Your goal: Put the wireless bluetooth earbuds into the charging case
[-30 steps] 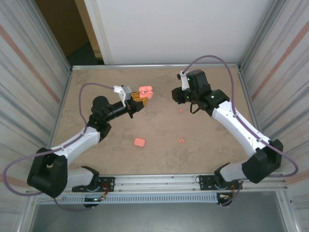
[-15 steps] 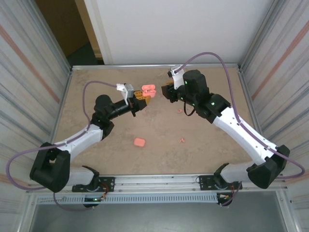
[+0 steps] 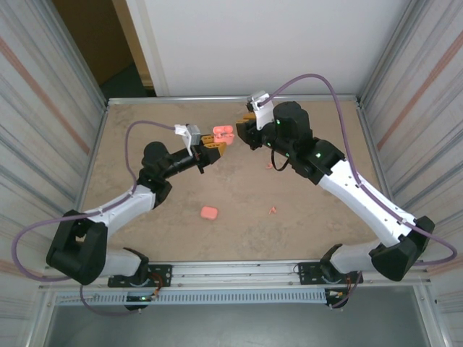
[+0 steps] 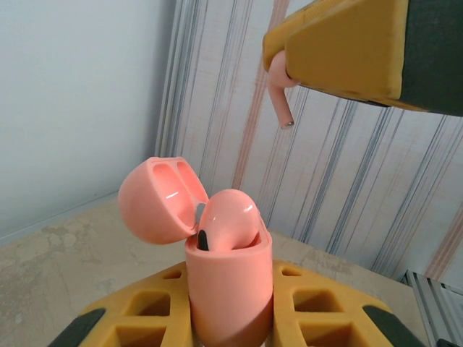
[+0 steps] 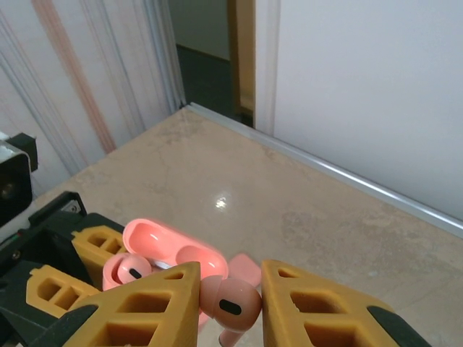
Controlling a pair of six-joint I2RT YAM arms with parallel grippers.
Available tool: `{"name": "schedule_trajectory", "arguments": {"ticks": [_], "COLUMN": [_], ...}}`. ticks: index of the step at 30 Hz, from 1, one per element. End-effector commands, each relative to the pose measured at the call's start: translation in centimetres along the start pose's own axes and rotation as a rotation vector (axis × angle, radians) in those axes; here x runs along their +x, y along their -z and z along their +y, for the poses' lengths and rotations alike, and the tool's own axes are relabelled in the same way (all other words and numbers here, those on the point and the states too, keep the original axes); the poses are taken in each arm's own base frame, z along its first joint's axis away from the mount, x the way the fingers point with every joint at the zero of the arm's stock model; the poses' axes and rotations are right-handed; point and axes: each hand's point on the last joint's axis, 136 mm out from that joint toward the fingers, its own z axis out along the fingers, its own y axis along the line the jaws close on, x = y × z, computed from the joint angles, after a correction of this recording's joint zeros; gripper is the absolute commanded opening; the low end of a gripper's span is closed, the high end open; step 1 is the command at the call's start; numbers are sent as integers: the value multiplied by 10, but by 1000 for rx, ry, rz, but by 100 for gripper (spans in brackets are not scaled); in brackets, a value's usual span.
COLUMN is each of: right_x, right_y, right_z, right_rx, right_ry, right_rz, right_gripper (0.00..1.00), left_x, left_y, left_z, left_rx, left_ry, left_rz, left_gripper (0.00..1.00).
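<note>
The left claw (image 3: 213,150) clamps the open charging case (image 4: 230,289); the right claw (image 3: 244,129) pinches an earbud (image 4: 277,87) (stem tilted) that might miss it.

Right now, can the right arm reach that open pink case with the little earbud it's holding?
Probably yes: the right gripper holds the earbud close to the case, its lid open, nothing between them.

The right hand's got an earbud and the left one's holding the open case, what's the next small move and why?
Probably ease the right hand down and across until the held earbud hangs stem-first over the charging case. The left hand holds that case upright, lid open, with a seated earbud inside. In the left wrist view the held stem hangs above and beside it.
</note>
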Motion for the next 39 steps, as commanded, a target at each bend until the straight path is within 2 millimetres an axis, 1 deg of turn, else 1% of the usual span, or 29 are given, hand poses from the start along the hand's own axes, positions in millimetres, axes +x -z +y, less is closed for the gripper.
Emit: {"name": "schedule_trajectory", "arguments": {"ticks": [1, 7, 11, 15, 26, 39], "right_x": [-16, -15, -10, -3, 16, 30], "right_y": [-4, -12, -18, -22, -26, -29], "right_z": [9, 15, 20, 20, 19, 19], "right_rx": [-34, -61, -82, -80, -75, -81], "right_ry": [28, 10, -3, -7, -15, -25], "right_rz": [-44, -47, -37, -17, 36, 80], "right_gripper": [26, 26, 26, 26, 26, 26], "left_x": [-21, -20, -20, -21, -20, -22], "left_y": [-5, -5, -6, -6, -5, -4], "left_z": [-10, -11, -11, -12, -12, -13], "left_rx": [43, 49, 50, 52, 46, 46], "left_ry": [-40, -36, -34, -36, -35, -39], "left_rz": [-55, -53, -54, -56, -55, -61], "left_gripper": [0, 0, 0, 0, 0, 0]}}
